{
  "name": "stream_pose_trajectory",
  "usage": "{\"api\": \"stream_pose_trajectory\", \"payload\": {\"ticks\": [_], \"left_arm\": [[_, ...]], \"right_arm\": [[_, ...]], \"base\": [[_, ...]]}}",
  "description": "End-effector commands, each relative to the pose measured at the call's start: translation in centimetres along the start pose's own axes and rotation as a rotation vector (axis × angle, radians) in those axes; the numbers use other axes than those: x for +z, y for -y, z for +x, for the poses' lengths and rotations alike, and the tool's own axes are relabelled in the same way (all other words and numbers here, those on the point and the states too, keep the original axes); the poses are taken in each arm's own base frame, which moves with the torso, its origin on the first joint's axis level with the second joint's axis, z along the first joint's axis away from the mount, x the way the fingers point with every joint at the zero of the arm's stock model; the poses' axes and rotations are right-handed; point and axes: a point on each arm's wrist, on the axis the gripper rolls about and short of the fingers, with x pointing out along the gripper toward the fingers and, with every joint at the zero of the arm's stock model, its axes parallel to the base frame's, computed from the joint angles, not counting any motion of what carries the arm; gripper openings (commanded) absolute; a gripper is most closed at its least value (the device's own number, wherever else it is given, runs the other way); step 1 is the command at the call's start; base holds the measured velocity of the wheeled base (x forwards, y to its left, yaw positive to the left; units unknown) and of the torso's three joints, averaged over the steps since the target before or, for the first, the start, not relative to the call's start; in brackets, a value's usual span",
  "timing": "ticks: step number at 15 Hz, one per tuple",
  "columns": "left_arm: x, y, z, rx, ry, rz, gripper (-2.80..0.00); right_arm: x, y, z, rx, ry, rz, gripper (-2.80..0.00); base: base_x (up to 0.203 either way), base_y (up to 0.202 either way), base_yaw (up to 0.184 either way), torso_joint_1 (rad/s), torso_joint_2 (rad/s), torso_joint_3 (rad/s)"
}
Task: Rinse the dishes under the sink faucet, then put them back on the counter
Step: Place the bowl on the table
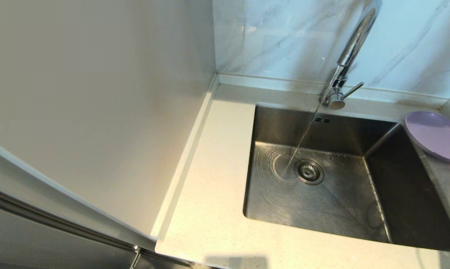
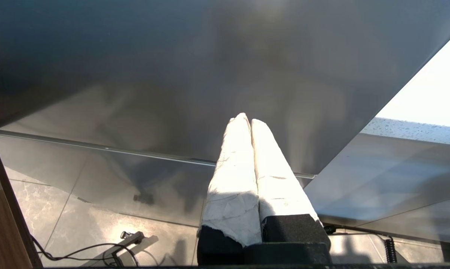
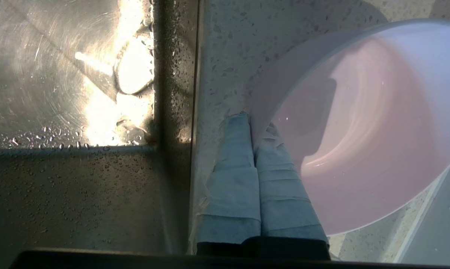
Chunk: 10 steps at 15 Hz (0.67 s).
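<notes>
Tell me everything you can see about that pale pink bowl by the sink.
The bowl is round, fairly deep, smooth pale pink-white, plastic-looking, and appears empty. It sits on the speckled counter beside the sink, and seems tilted. The right pincer is shut on its rim, one taped finger inside and one outside. The head view doesn't show it.

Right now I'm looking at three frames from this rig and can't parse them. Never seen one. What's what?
It is a two-armed robot at a kitchen sink. The head view looks down on the steel sink, where the faucet runs water near the drain. A lilac plate lies on the counter to the right. The other two views sit behind each claw. The right claw is closed on the rim of a pale pink bowl over the counter beside the sink. The left claw is shut on nothing, parked low beside a grey panel.
</notes>
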Motion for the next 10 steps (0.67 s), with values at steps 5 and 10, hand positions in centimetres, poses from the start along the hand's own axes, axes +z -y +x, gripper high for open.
{"api": "stream_pose_trajectory", "payload": {"ticks": [5,10], "left_arm": [[0.0,0.0,0.0,0.0,0.0,0.0,-2.8],[0.0,0.0,0.0,0.0,0.0,0.0,-2.8]], "right_arm": [[-0.1,0.1,0.3,0.004,-0.011,0.001,-2.8],[0.2,0.2,-0.9,-0.009,0.026,0.013,0.0]], "base": [[0.0,0.0,0.0,0.0,0.0,0.0],[0.0,0.0,0.0,0.0,0.0,0.0]]}}
